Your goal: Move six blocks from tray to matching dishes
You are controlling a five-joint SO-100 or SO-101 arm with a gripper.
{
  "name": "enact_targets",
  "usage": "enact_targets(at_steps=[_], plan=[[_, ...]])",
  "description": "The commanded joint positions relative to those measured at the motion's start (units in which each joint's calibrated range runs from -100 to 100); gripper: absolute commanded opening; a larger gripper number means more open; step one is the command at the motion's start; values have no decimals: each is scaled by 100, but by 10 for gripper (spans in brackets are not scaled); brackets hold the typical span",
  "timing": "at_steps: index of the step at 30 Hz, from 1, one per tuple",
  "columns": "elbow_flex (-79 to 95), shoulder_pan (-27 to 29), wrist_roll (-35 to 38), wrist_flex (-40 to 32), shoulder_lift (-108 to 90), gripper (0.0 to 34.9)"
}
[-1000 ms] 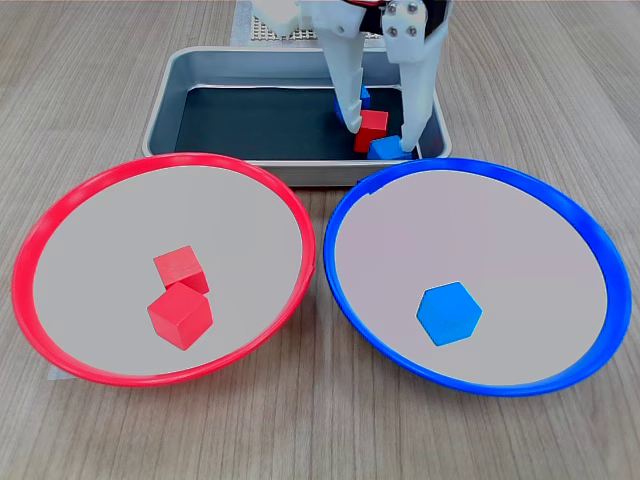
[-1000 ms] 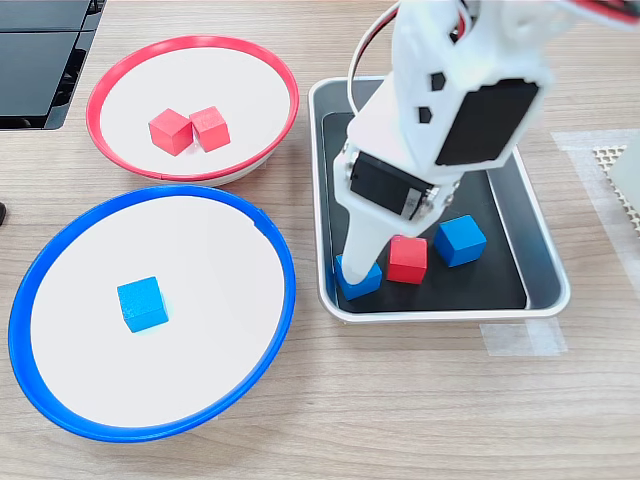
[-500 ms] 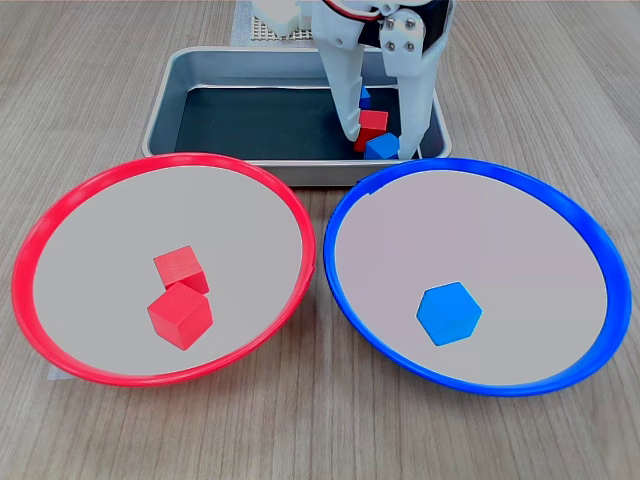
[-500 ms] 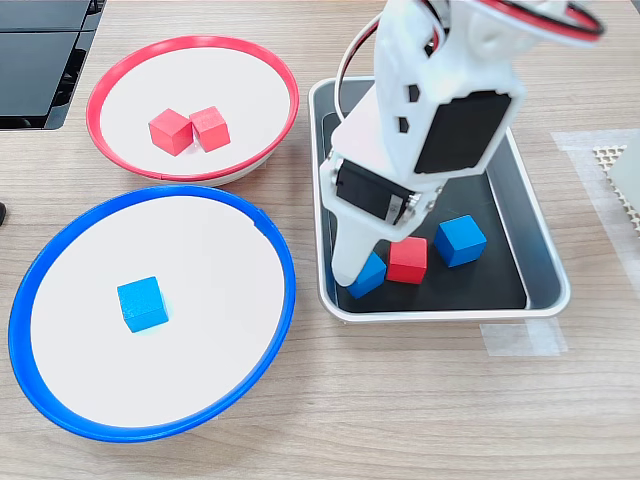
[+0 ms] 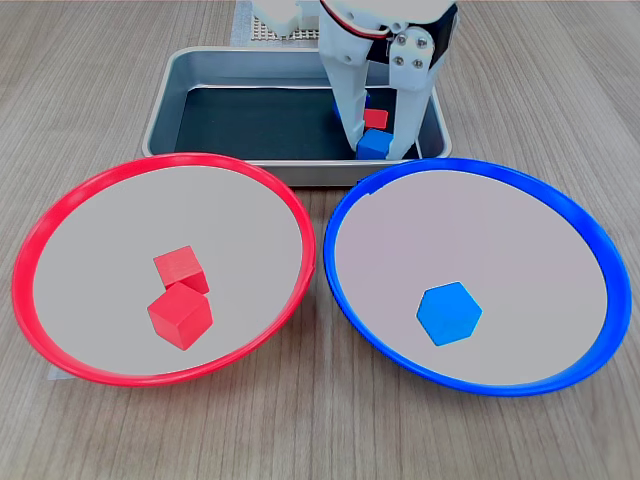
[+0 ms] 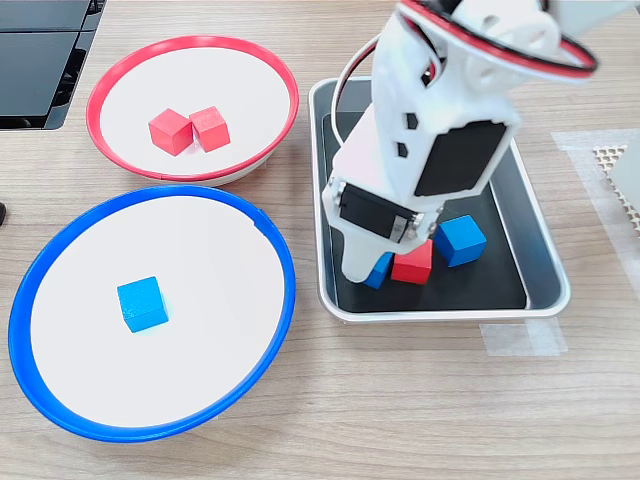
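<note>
A blue block [image 5: 372, 146] sits in the tray [image 5: 170, 92], at the corner nearest the blue-rimmed dish [image 5: 590, 250], and it lies directly between the two white fingers [image 5: 347, 110] of the gripper [image 5: 374, 140], which reach down on either side of it. The fingers look closed against its sides, though in the second exterior view the arm hides most of the block [image 6: 379, 270], so a firm hold is a judgement rather than a certainty. Just beside it, touching or nearly so, is a red block [image 6: 413, 264], and a second blue block [image 6: 460, 240] lies a little further along the black floor. A lift has to clear the tray wall and the red neighbour before swinging to the blue-rimmed dish, which already holds one blue block [image 5: 449, 313]. The red-rimmed dish [image 5: 60, 215] holds two red blocks [image 5: 180, 268] close together on the wooden desk [image 5: 320, 430].
</note>
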Motion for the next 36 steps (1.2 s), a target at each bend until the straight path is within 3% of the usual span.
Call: enact_targets(at_steps=[1,6,9,15,16,17,18,19,22,23,24,28,33,36], plan=[[-131,-40,151,395,-217,3],[-2134,318,-73,2104,-397,2],[-3454,440,-737,1741,13,2],[-4674,214,-1304,536,1497,3],[-4747,130,-1294,395,1736,27],[-4756,36,-1255,255,1957,102],[-4756,-30,-1201,197,2060,153],[-4756,-77,-1167,148,2145,179],[-4519,-153,-1089,57,2094,197],[-4392,-153,-1060,65,1957,193],[-4200,-153,-1026,82,1727,167],[-3153,101,-777,577,388,5],[-1242,760,-127,1320,-1369,3],[51,1090,274,1196,-2247,3]])
